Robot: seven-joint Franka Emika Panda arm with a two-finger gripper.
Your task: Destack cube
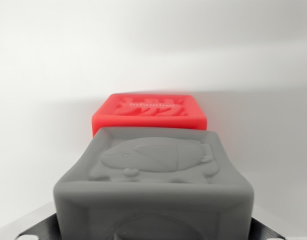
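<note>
The grey moulded cube with a raised fish-like relief on its top face (pixel 156 175) fills the lower middle of the wrist view, very close to the camera. At the bottom corners, dark ribbed pieces (pixel 41 227) show on either side of it; these look like parts of the fingers, though too little is visible to be sure. Whether the fingers are closed on the grey cube or merely flank it, I cannot tell: no pad contact is in view.

Beyond the grey cube sits a red moulded cube with a wavy embossed top (pixel 149 114), on the pale white surface (pixel 48 85). Its top reads a little lower in the scene than the grey one's (perspective makes this hard to judge), and whether the two touch is hidden by the grey cube's far edge.

My reading is that the grey cube is the one being taken off and carried or set down clear of the red one.

Risks from here, as judgement only: if the grip is shallow or off-centre, the smooth rounded sides could let the grey cube slip or rotate. If it is lowered too near the red cube, it may clip that edge, landing tilted or nudging the red cube across the surface. Releasing before it rests flat could make it tumble.
</note>
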